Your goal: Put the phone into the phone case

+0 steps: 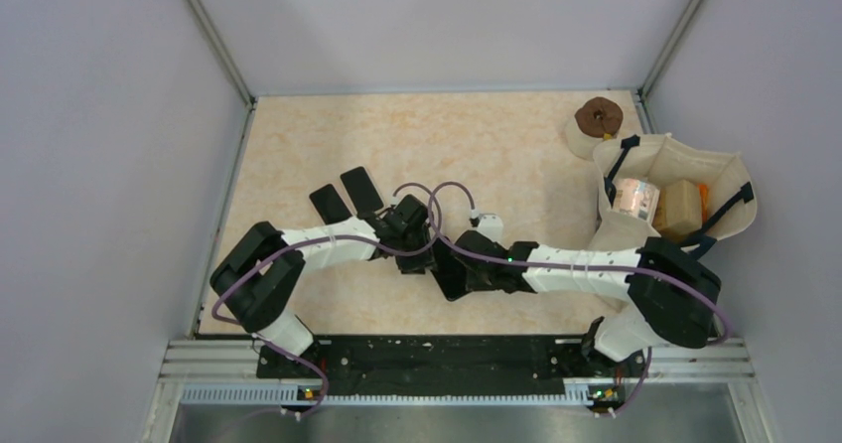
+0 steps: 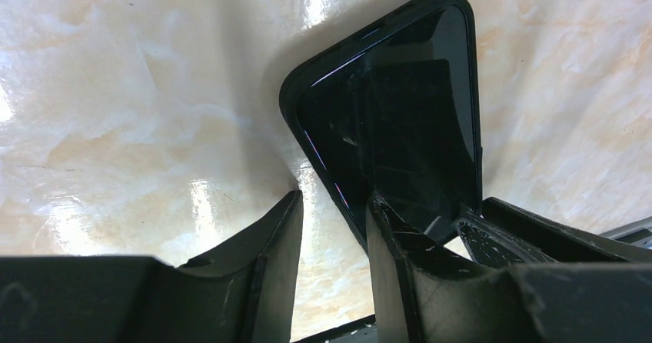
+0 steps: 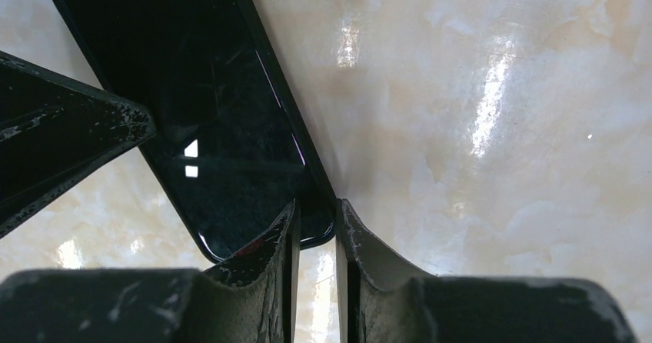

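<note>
Pinching the phone case [image 3: 286, 97] corner, the right claw [image 3: 317, 204] is clenched; left claw [image 2: 334, 198] sits released beside it; overhead, the phone [image 3: 207, 104] is partly hidden beneath them.

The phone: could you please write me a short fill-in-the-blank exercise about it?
1. The phone is ___ in colour.
2. Its corner sits between the fingers of the right gripper, not the ___ one.
3. The left gripper is ___, with the phone's edge between its fingers.
Missing: black; left; open.

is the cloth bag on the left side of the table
No, the bag sits at the right edge of the table.
</note>
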Controlling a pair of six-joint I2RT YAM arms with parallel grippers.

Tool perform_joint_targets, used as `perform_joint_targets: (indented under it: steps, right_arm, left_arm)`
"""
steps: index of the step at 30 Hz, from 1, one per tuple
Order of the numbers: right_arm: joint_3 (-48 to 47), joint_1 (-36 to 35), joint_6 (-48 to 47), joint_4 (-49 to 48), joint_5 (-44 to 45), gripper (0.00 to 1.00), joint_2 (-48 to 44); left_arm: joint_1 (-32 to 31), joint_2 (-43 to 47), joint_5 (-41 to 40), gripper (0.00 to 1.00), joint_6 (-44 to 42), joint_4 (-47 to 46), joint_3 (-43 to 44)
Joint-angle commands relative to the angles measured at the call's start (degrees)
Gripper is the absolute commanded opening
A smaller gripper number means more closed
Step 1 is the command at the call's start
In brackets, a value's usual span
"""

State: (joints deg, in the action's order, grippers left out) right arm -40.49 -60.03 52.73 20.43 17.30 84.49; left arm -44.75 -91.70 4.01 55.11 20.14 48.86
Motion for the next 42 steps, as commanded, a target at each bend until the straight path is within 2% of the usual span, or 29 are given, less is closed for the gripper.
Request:
perform_joint_targets:
  steps: [1,7,10,13,15,18,24,31,36,42]
  right_arm:
    - [6.2,-3.8,3.6,5.5,-10.2,0.15,14.3]
    - [-0.1,-1.2,0.3,6.0,-10.2,0.19,6.6]
    - [-2.9,2.2,-2.5,5.8,-10.8,0.29,2.0]
    - [-4.2,6.4,-5.2,4.3,-11.7,0.44,-4.6]
    - [-4.4,9.5,-7.1,2.2,-13.7,0.53,-8.4]
    - [-5.6,13.1,-9.7,1.2,-14.9,0.60,-12.8]
    - [-5.1,19.5,-12.5,2.1,-15.8,0.67,-19.9]
    - [-3.1,24.9,-14.3,5.5,-17.0,0.74,-27.9]
    - [-0.9,25.5,-13.8,6.3,-18.7,0.76,-31.3]
    - [0.2,25.9,-13.9,7.2,-19.4,0.78,-33.7]
  left_arm:
    - [1.0,1.2,0.2,0.42,-1.9,-1.1,-1.2]
    - [1.3,1.6,-0.3,0.42,-1.6,-0.2,-0.9]
    - [1.3,2.5,-1.4,0.42,-0.7,0.9,0.2]
    - [1.0,3.8,-5.6,0.43,1.4,3.3,1.5]
    - [0.3,4.4,-8.9,0.49,3.3,5.6,3.4]
    - [-1.5,3.9,-14.0,0.62,6.9,9.5,6.9]
    - [-8.2,-2.9,-23.9,0.85,15.4,18.8,18.7]
    - [-12.7,-13.5,-31.4,0.92,23.0,32.0,32.4]
    - [-13.7,-15.9,-30.5,0.97,26.0,33.3,33.3]
    - [-14.0,-17.9,-26.4,0.99,26.4,29.3,31.2]
